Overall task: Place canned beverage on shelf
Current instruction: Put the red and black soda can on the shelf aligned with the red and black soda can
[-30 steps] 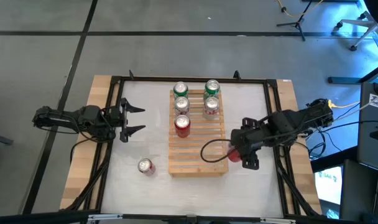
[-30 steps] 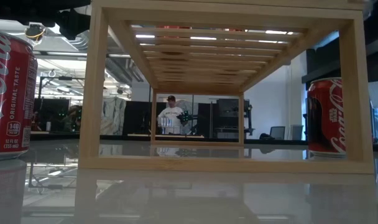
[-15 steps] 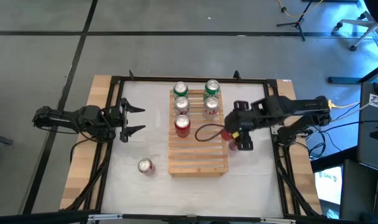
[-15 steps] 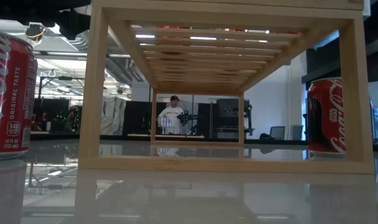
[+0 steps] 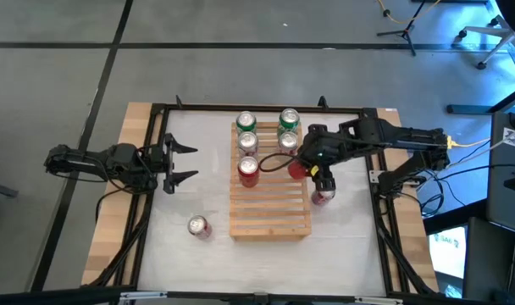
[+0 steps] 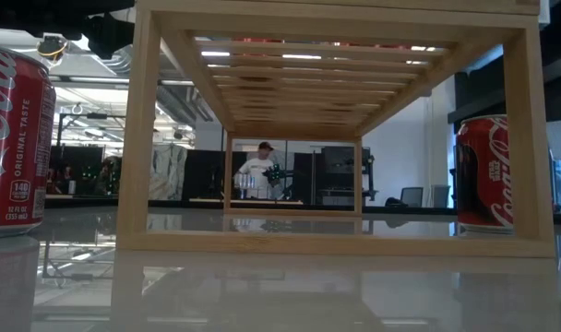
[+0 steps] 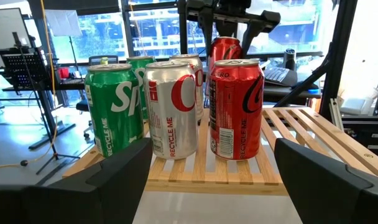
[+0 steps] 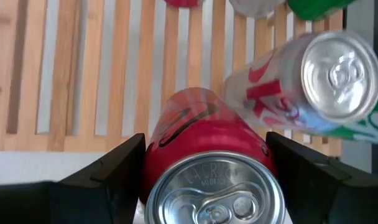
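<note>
Bamboo slats mark the shelf [image 5: 270, 199] at table centre; notes run from the left side across. Left gripper [image 5: 179, 163] parked well left of the shelf, fingers spread wide, nothing between them. A lone red can [image 5: 198, 226] stands on the white tabletop [image 5: 181, 246] near the shelf's front left corner, not yet placed. On the shelf: a left row of a green can [image 5: 246, 123], a silver can [image 5: 247, 142] and a red can [image 5: 249, 171]; beside it a green can [image 5: 288, 119] with a silver can [image 5: 286, 142] in front. Right gripper [image 5: 312, 168] hangs over the shelf's right edge, fingers clamped on a carried red can [image 8: 207, 155], seen between both fingers in the right wrist view, above the slats and not yet set down. Another red can [image 5: 323, 196] stands on the table just beside the shelf's right edge. Judgement: the carried can sits close to the silver can in the right row; lowering it there could clip that can and topple it into its neighbours. Releasing too near the shelf's edge could leave the base half off the slats, so the can tips onto the table.
</note>
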You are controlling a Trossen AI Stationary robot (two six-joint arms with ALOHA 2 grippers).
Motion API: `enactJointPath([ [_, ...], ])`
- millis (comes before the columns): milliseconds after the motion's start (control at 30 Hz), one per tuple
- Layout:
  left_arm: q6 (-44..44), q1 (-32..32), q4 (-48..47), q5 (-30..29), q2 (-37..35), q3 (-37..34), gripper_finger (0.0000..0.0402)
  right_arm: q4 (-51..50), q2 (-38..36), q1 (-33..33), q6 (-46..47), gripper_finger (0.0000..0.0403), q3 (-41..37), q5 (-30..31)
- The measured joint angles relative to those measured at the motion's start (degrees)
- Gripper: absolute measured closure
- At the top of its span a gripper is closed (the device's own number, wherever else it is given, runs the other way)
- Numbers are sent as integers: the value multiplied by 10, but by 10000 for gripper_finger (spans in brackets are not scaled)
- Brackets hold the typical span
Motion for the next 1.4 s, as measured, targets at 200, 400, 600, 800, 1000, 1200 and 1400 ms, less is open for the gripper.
enactJointPath([
  [200, 0, 0, 0, 0, 0, 0, 72, 23, 5, 1, -15, 111, 0, -12],
  [400, 0, 0, 0, 0, 0, 0, 72, 22, 24, 1, -25, 111, 0, -11],
  [600, 0, 0, 0, 0, 0, 0, 72, 37, 34, 1, -45, 111, 0, -9],
  [800, 0, 0, 0, 0, 0, 0, 72, 54, 34, 1, -53, 111, 0, -28],
  [1000, 0, 0, 0, 0, 0, 0, 72, 50, 34, 1, -53, 111, 0, -29],
  [1200, 0, 0, 0, 0, 0, 0, 72, 45, 34, 1, -52, 111, 0, -58],
  [1400, 0, 0, 0, 0, 0, 0, 72, 45, 34, 1, -51, 111, 0, -58],
])
